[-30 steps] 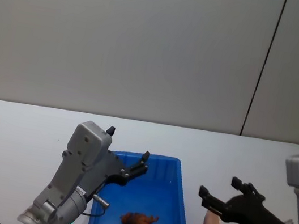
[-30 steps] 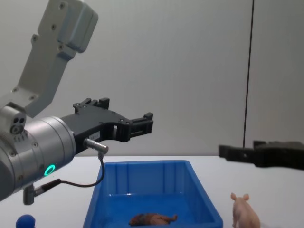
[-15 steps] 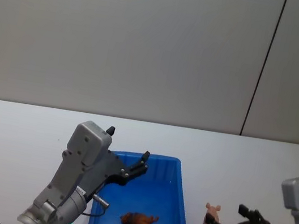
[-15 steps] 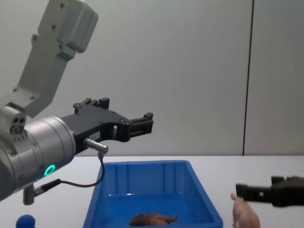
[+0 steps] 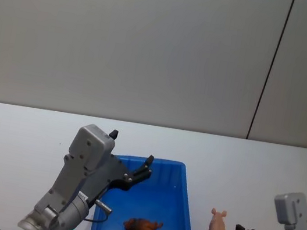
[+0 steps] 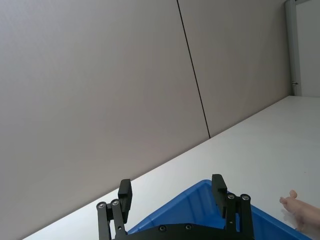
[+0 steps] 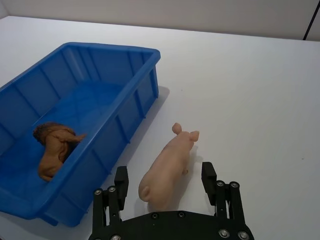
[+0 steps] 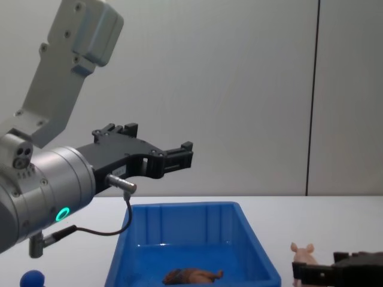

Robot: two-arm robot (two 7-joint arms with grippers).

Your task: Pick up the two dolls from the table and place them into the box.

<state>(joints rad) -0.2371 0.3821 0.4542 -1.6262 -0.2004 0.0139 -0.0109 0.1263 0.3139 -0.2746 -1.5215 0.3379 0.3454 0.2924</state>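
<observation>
Beside the box [image 7: 145, 50], the spread right gripper [image 7: 165, 174] flanks an upright pink pig [image 7: 172, 157]; left gripper [image 6: 171, 186] spread

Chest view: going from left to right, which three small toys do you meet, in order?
The small blue ball → brown lion in the blue box → pink pig on the table, open right gripper around it; left gripper hovers open above the box.

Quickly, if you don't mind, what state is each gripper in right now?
Left gripper: open, empty, raised over the box.
Right gripper: open, fingers on either side of the pig, not closed on it.
</observation>
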